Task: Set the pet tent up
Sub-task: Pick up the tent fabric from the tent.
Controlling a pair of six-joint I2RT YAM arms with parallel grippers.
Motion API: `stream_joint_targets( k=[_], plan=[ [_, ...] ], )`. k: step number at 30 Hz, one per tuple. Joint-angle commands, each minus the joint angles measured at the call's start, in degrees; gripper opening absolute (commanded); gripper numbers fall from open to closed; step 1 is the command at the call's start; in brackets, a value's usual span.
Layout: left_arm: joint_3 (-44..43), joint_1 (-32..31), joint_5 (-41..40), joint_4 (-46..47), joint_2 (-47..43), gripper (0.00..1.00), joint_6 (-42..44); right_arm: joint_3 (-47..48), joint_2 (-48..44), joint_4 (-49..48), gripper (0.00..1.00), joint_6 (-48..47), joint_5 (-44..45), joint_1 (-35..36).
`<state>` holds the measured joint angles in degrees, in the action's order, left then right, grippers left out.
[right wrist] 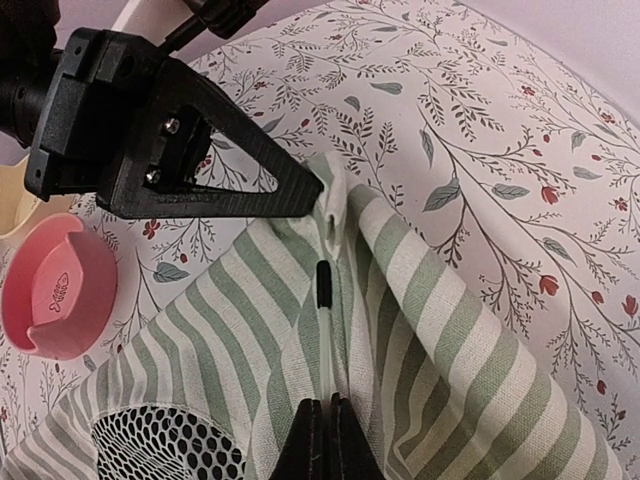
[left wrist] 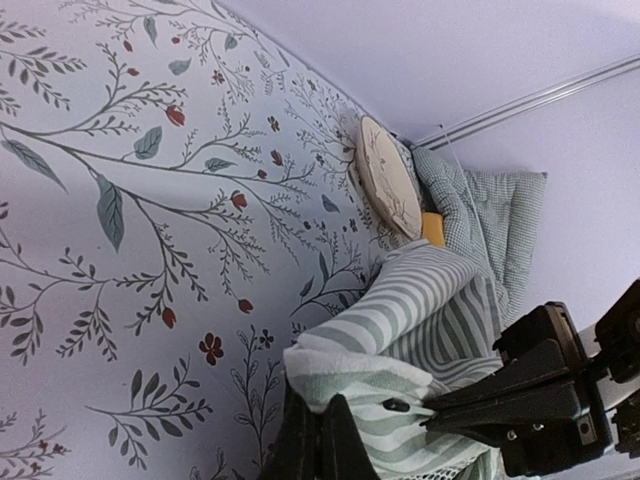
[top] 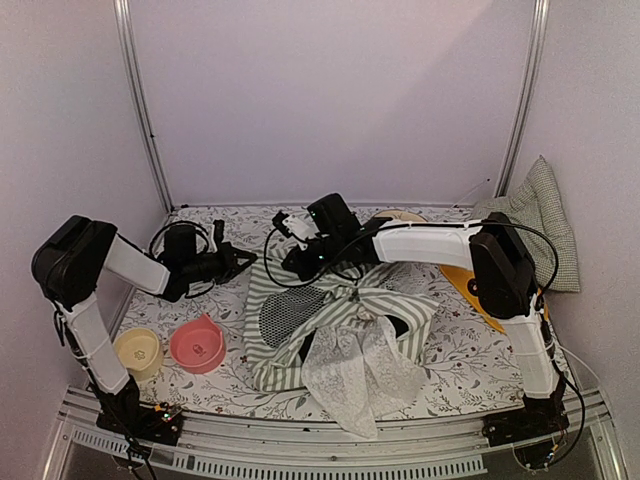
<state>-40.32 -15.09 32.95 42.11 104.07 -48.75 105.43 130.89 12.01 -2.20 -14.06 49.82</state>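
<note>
Seen from above, one pet tent (top: pixel 330 325) lies collapsed in a heap at the middle of the flower-printed tabletop (top: pixel 440 360). It has a round mesh window (top: pixel 290 312) facing up and its one lace curtain (top: pixel 362 378) spills off its near side. Two bowls sit left of the tent: a pink bowl (top: pixel 197 345) and, further left, a pale yellow bowl (top: pixel 138 352). One checked cushion (top: pixel 540 215) leans on the wall well right of the tent, and one cream disc (top: pixel 400 214) lies just behind it. The two arms meet at the tent's far left corner, the left gripper (top: pixel 250 263) from the left and the right gripper (top: pixel 292 260) from the right. In the left wrist view, that arm's fingers (left wrist: pixel 300 440) are closed on the tent's striped hem, with cloth bunched just past their tips. The right gripper's black body is close beside the tent, and the disc and cushion lie beyond it. In the right wrist view, the right fingers (right wrist: pixel 310 445) are pressed together on one thin white pole (right wrist: pixel 325 330) with a black tip, which lies along a fold of the tent. The left gripper's tip touches the tent's edge just past the pole's end. A mesh window shows at the lower left, and the pink bowl sits left of the tent.
</note>
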Motion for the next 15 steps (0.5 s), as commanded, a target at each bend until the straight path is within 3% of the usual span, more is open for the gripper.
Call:
stream_joint_targets(
  k=[1,15],
  plan=[
    [0.65,0.69,-0.32,-0.95,-1.59,0.0,2.96,1.39,-1.07,2.1,0.0,0.72,-0.35,-0.44],
    [0.41,-0.5,-0.17,-3.13,-2.93,0.0,6.49,2.93,-0.67,1.78,0.0,1.75,-0.81,-0.48]
  ],
)
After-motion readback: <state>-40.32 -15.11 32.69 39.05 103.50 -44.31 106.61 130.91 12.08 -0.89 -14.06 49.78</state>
